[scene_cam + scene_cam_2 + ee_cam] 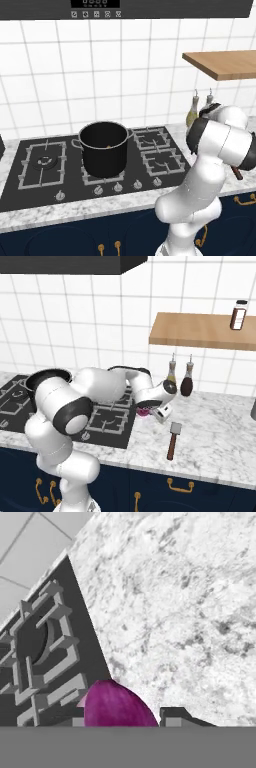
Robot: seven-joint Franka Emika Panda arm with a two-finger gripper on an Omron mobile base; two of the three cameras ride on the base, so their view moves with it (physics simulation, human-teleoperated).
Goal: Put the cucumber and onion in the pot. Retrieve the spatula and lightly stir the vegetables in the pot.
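The arm reaches out to the right of the hob, and its jaws (150, 412) hang low over the marble surface (210, 441) at the centre of the right base view. A purple onion (119, 706) sits between them at the bottom of the hand view, right at the edge of the hob (45, 657). Whether the jaws are clamped on it or merely standing around it, I cannot tell.

The pot (104, 148) stands on a front burner at the centre of the left base view, well apart from the hand. Something small and orange-brown lies inside it; I cannot make out what.

The onion is round and smooth, so I judge that a shallow or off-centre grip could let it squirt out and roll across the surface.

The spatula (173, 440) lies just beside the hand, toward the lower right. Two bottles (180, 378) stand near the wall behind. A careless swing could knock either.
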